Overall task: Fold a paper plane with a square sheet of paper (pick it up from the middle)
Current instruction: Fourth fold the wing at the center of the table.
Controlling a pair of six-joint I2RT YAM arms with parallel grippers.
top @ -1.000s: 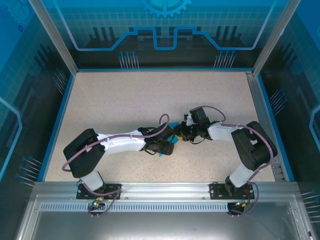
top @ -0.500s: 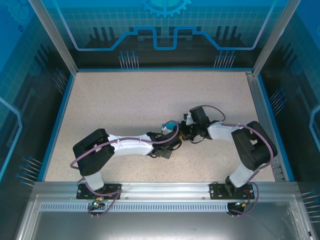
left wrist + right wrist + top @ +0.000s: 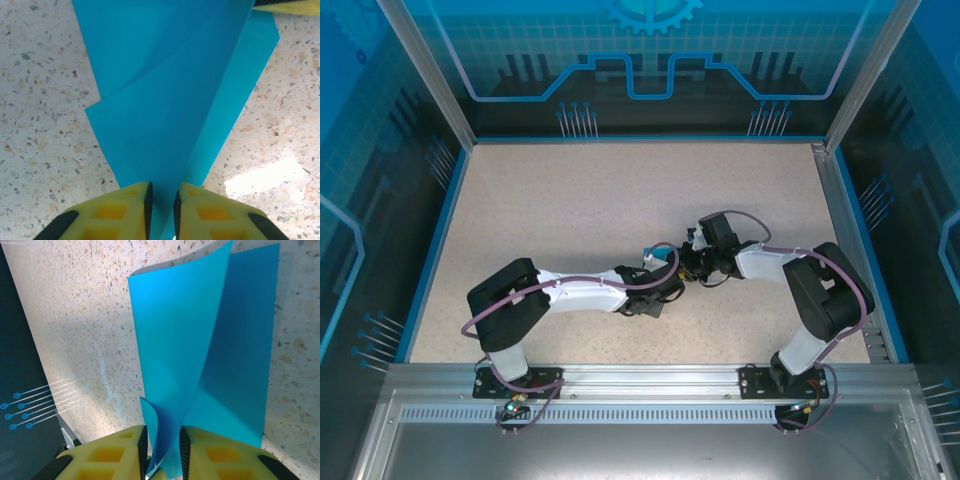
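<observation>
1. Mid-frame in the overhead view, over the speckled beige bench (image 3: pixel 570 200), your left pincer (image 3: pixel 162 192) and right pincer (image 3: pixel 164 440) each reach, part open, for the thin cyan-blue paper sheet (image 3: pixel 165 100), partly folded, from opposite sides.
2. Pull apart once gripped and it may tear.
3. Push together and it may buckle off-crease.
4. Either narrow grip, once closed, could slip.

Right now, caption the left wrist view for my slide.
Yellow left fingers are closing on the folded cyan paper over the speckled table.
</observation>
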